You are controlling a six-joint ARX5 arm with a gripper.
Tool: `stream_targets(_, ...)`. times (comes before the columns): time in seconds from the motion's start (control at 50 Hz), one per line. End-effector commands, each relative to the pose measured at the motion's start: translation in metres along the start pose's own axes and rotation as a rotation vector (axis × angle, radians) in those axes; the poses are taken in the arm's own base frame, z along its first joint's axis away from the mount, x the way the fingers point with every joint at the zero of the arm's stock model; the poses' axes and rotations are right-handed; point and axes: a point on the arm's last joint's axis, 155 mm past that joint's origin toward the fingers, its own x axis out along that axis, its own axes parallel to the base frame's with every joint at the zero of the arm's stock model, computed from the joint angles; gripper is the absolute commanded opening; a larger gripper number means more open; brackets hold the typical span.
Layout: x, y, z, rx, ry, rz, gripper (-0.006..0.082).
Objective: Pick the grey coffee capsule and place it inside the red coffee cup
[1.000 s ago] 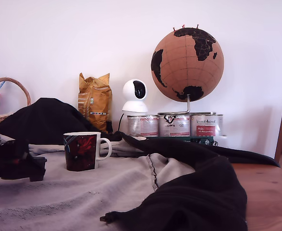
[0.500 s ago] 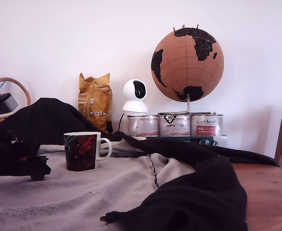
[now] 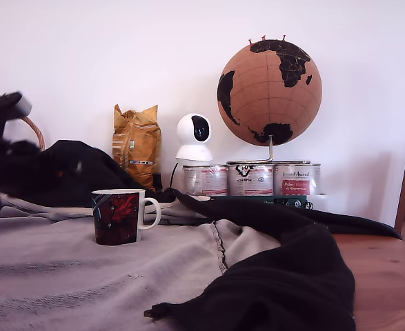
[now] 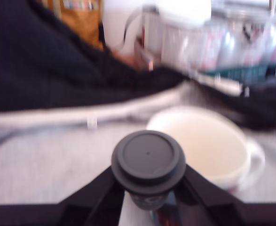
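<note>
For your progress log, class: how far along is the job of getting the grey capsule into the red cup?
Done: the wrist view shows the grey coffee capsule clamped in the tool, so the pick is made. In hand: the red coffee cup lies close ahead of the tool, its white inside empty. Left: bring the capsule over the cup and release it.

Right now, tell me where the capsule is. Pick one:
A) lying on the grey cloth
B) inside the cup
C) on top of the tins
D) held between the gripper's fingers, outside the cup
D: the wrist view shows the capsule clamped between the black fingers of the gripper, in front of the cup, whose white inside looks empty.
</note>
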Motion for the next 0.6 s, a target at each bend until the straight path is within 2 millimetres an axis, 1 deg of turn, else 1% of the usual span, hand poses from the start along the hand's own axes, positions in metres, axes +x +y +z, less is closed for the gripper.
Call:
stream_targets(0.0, 0.008, -0.007, 0.008, 0.0, -0.018, -0.018, 0.0248)
stream_targets(0.1, 0.018, -0.015, 0.02, 0.007, -0.029, -0.037, 0.0248)
stream_targets(0.2, 0.027, -0.025, 0.024, 0.007, -0.007, -0.058, 0.0249)
stream_targets(0.3, 0.034, -0.035, 0.021, 0.007, 0.031, -0.079, 0.0249)
stream_targets(0.4, 0.037, -0.042, 0.021, 0.014, 0.042, -0.093, 0.0249)
stream_targets(0.52, 0.037, -0.044, 0.015, 0.01, 0.062, -0.096, 0.0251)
stream_targets(0.58, 0.036, -0.043, 0.011, 0.005, 0.082, -0.091, 0.0281)
